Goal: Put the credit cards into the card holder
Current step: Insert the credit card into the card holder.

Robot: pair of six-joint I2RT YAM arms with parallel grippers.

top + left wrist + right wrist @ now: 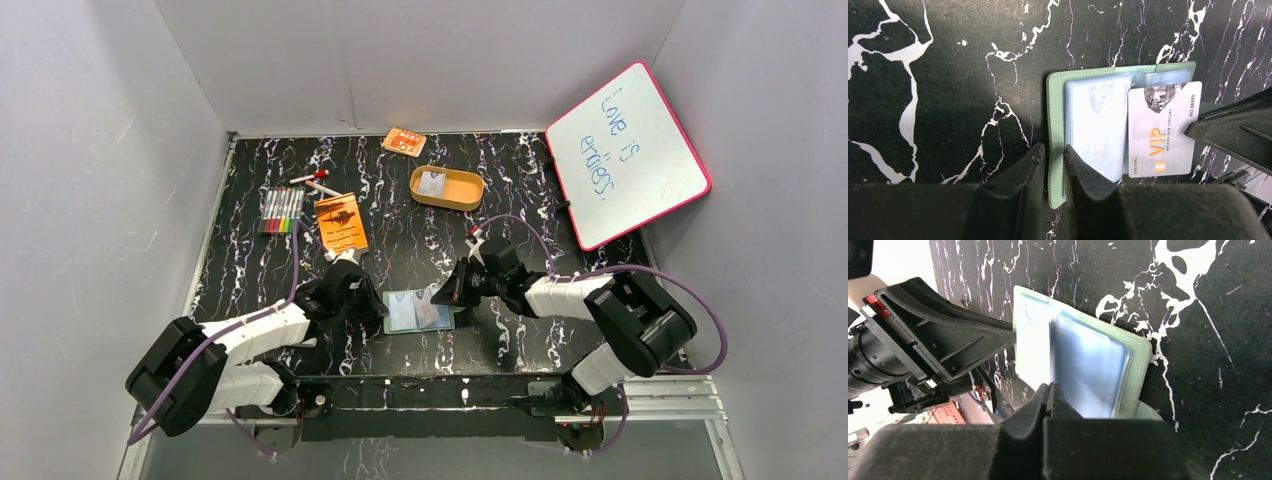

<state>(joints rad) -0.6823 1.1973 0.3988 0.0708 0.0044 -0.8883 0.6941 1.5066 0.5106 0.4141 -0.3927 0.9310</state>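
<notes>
Lying open and flat on the black marbled table [420, 250], the card holder [1093, 120] sits close to the arm bases, between the two grippers, with its clear plastic pockets facing up.

Left gripper [1054, 152]: the jaws stand narrowly apart and straddle the left edge of the green cover. One finger is outside the cover, the other over the plastic pockets. The jaws do not pinch the cover.

Right gripper [1050, 390]: the jaws are closed on the right edge of a credit card [1160, 132]. This pale card, printed "VIP" in gold, lies over the right half of the holder. Its left edge meets the stack of pockets and its top edge overlaps the upper pocket. Whether it has entered a pocket cannot be told.

A second credit card [432, 183] lies inside the tan oval tray [462, 200], well apart from the holder, toward the back of the table.
</notes>
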